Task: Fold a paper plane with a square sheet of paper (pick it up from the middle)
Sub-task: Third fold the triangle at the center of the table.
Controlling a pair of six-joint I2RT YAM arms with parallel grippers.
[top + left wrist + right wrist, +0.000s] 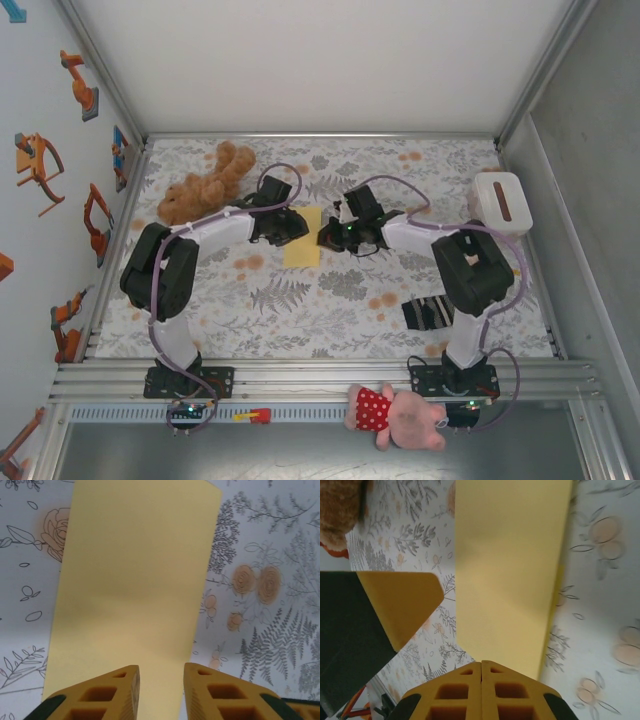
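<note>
Spreading across the whole workspace, the flower-printed table (330,330) carries both arms, which reach in from the near rail and meet at its middle. Between them lies the pale-yellow sheet of paper (302,250), a narrow upright rectangle flat on the cloth. The left gripper (285,228) sits at the sheet's left edge and the right gripper (332,238) at its right edge. A brown teddy (200,190) lies at the far left, a white box (500,198) at the far right, a striped sock (425,312) beside the right arm, and a pink soft toy (400,415) on the near rail. The left wrist view shows its two fingers (120,695) spread apart over the near edge of the sheet, with paper visible in the gap between them. The right wrist view shows its fingers (515,692) pressed together on the sheet's near edge. It also shows a second layer of paper peeking out along the right side, which the overhead view is too small to reveal. One finger of the left gripper shows just left of the sheet.
</note>
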